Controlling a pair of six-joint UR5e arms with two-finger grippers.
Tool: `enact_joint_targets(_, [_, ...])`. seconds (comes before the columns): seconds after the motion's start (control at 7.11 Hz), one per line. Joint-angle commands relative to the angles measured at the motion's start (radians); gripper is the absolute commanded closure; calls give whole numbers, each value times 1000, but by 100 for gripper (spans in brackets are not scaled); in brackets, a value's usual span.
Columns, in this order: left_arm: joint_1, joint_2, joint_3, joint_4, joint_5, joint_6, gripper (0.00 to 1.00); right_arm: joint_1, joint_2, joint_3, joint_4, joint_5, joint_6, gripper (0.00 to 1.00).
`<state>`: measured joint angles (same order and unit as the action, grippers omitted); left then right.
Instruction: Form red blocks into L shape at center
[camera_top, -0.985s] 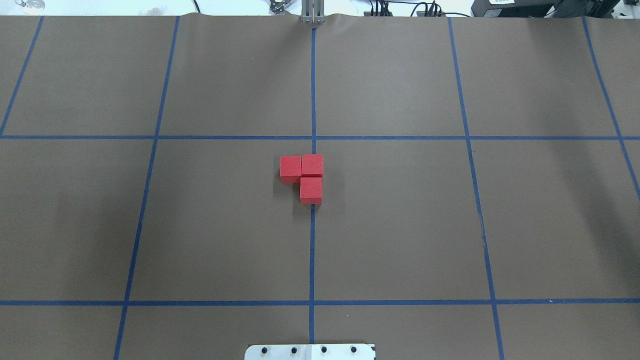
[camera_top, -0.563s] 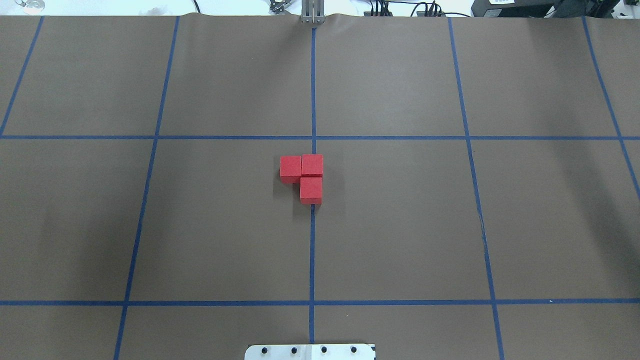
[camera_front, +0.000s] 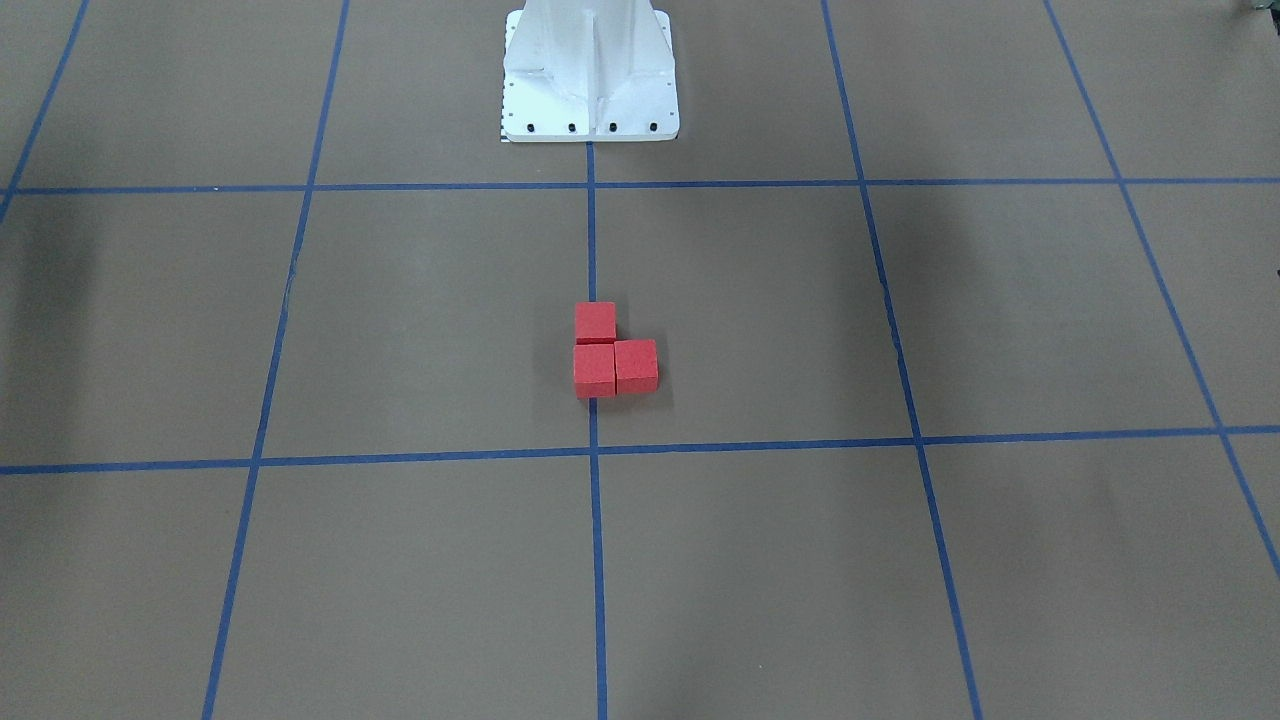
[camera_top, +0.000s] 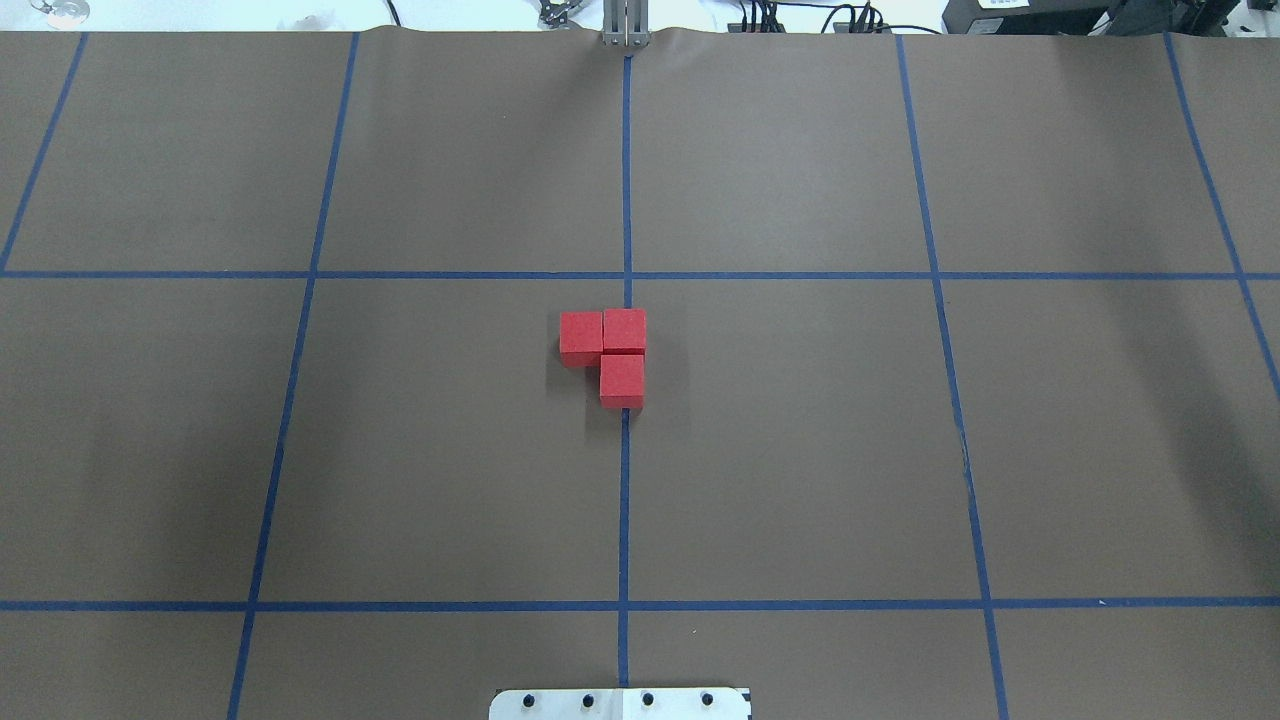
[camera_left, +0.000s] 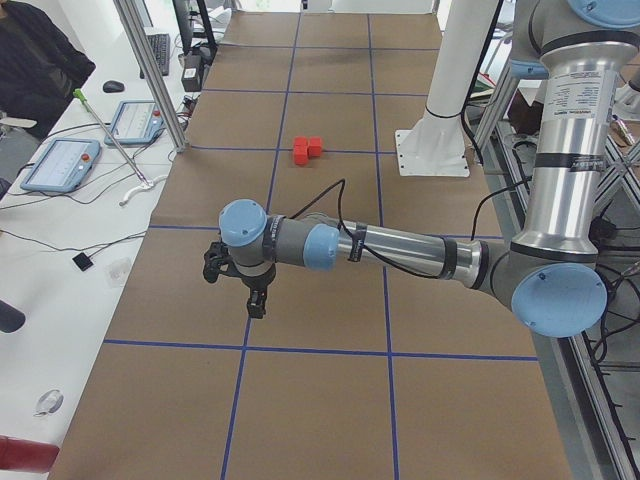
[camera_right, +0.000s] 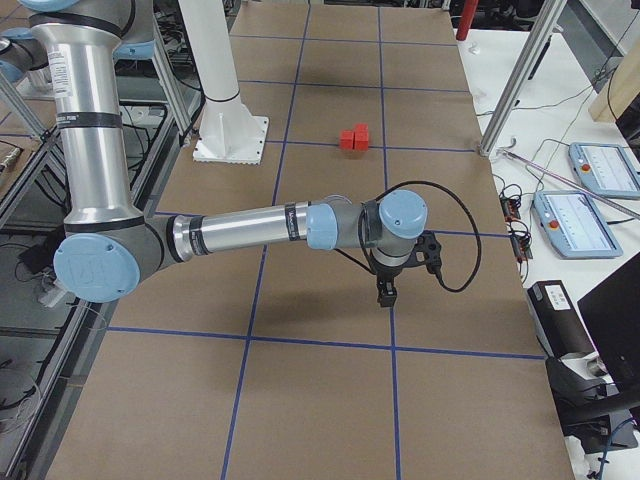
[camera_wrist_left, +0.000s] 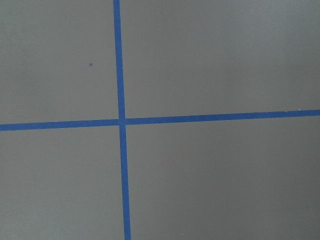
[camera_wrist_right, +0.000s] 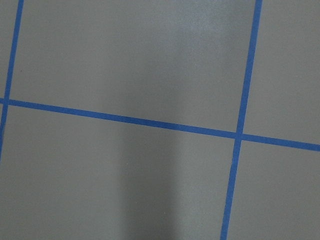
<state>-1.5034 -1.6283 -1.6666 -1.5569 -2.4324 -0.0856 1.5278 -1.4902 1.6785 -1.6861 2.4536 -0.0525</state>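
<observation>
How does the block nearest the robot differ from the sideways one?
The nearest block covers the blue line; the sideways block lies left of it. The nearest block touches the corner block on its near face, the sideways block on its left face. Both are equal red cubes.

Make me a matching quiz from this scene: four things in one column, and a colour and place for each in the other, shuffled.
Things:
1. blocks
2. tape
3. base
4. left tool

Descriptions:
A. white, at one end of the centre line
B. black, hanging over a grid square well away from the L
C. red, touching in an L on the centre line
D. blue, laid out as a grid

Pairs: 1-C, 2-D, 3-A, 4-B
</observation>
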Motion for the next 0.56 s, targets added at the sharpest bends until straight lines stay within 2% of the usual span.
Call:
enact_joint_targets(0.0, [0,10,2,-3,-1,3,0,-1,-13,3,0,2,-6,0])
enact_joint_targets(0.42, [0,19,-2,-5,-7,3,0,-1,-13,1,0,1,-4,0])
